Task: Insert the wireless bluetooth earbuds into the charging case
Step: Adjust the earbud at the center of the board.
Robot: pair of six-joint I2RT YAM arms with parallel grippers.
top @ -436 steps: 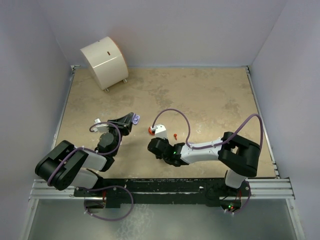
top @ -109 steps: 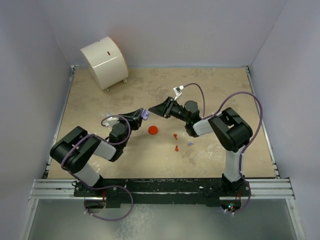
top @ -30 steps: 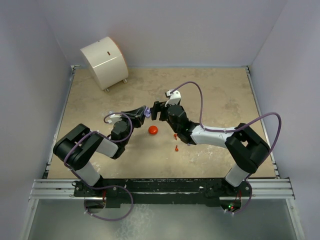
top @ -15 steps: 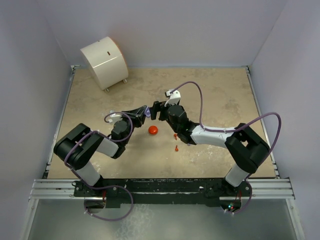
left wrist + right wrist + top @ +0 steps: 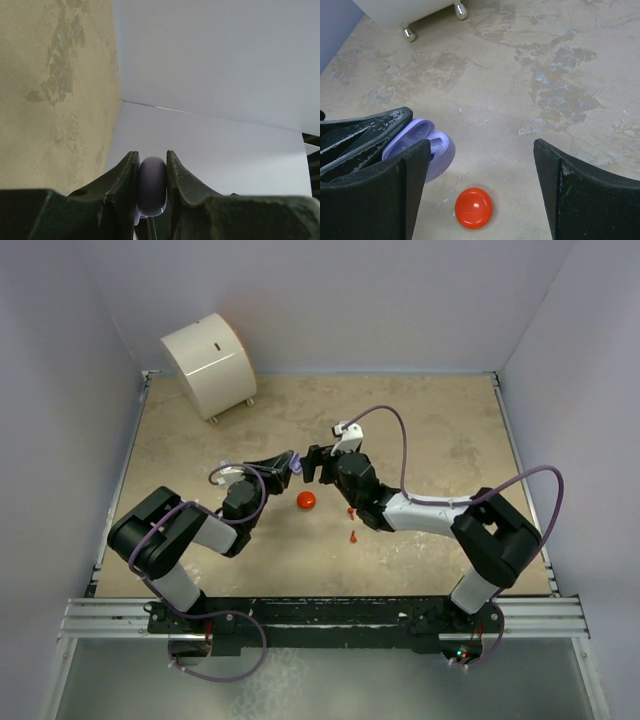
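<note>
The left hand is clenched on the open lilac charging case, holding it clear of the tabletop near the centre. The right hand faces it from 3 o'clock, fingers spread wide and nothing showing between them.

A closed red-orange case lies at 5 o'clock of the lilac one. Two red-orange earbuds lie loose at 4 o'clock of that, close to the right forearm. No lilac earbud shows in any view, and I cannot tell whether the lilac case's wells are filled. A white drum-shaped container stands in the 11 o'clock corner.

The step looks like presenting the lilac case for loading. With the right hand empty, the next move calls for it to fetch an earbud and seat it stem-first.

A few seconds ago the right arm reached out towards 9 o'clock, its hand well apart from the case. Now the hand sits just beside it, and it has barely shifted over the last second.
</note>
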